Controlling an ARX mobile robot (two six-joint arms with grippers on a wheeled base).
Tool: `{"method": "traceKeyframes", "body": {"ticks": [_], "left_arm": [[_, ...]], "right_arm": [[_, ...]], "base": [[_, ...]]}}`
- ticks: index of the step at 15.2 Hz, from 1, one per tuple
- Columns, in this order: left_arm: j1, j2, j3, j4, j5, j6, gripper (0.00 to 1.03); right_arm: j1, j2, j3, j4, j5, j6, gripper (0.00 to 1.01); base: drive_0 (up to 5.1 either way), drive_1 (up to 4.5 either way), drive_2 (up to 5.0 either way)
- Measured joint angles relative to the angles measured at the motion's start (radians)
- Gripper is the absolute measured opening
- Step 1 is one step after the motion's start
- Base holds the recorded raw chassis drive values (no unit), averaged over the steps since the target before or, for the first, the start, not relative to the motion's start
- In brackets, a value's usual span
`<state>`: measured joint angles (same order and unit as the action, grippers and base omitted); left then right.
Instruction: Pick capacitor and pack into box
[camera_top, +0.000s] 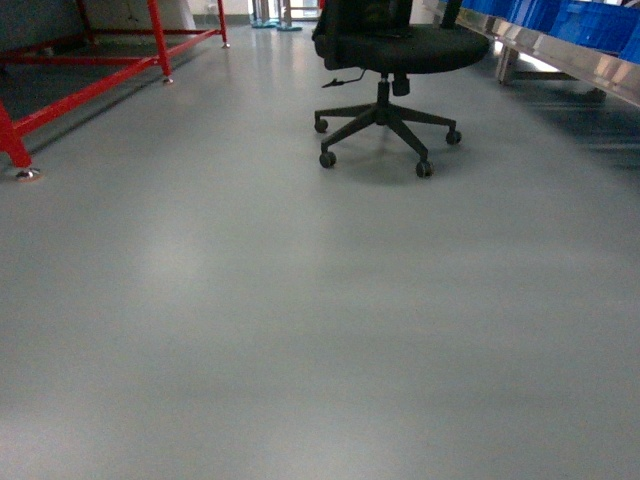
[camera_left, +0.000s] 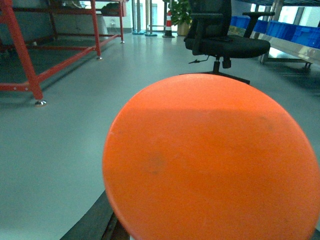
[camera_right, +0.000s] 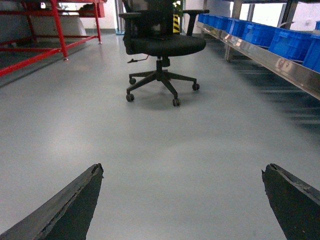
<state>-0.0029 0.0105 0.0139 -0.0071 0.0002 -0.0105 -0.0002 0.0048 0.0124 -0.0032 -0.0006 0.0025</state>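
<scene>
A round orange capacitor (camera_left: 210, 160) fills most of the left wrist view, close to the camera and well above the floor. My left gripper is shut on it; only one dark finger (camera_left: 97, 220) shows, pressed against its lower left edge, and the other is hidden behind it. My right gripper (camera_right: 182, 170) is open over bare grey floor, its two dark fingers (camera_right: 75, 200) wide apart with nothing between them. The box is out of view. Neither gripper appears in the head view.
A black office chair (camera_top: 385, 60) on castors stands ahead at centre. A red metal frame (camera_top: 90, 70) runs along the left. A steel shelf with blue bins (camera_right: 270, 40) lines the right. Grey floor (camera_top: 300, 320) lies between.
</scene>
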Motion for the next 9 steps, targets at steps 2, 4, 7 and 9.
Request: {"method": "traceKeyframes", "body": {"ticks": [2,4,7,9], "left_arm": [[0.000,0.000,0.000,0.000,-0.001,0.000,0.44],[0.000,0.000,0.000,0.000,0.000,0.000,0.44],[0.000,0.000,0.000,0.000,-0.001,0.000,0.44],[0.000,0.000,0.000,0.003,-0.001,0.000,0.44]], "right_arm": [[0.000,0.000,0.000,-0.003,0.001,0.000,0.98],[0.000,0.000,0.000,-0.002,0.000,0.000,0.98],[0.000,0.000,0.000,-0.002,0.000,0.000,0.98],[0.000,0.000,0.000,-0.001,0.000,0.000,0.98]], "base": [[-5.0,2.45,2.5],[-5.0,2.47,2.5],[-4.9,2.51,2.5],[-4.9,2.55,2.5]]}}
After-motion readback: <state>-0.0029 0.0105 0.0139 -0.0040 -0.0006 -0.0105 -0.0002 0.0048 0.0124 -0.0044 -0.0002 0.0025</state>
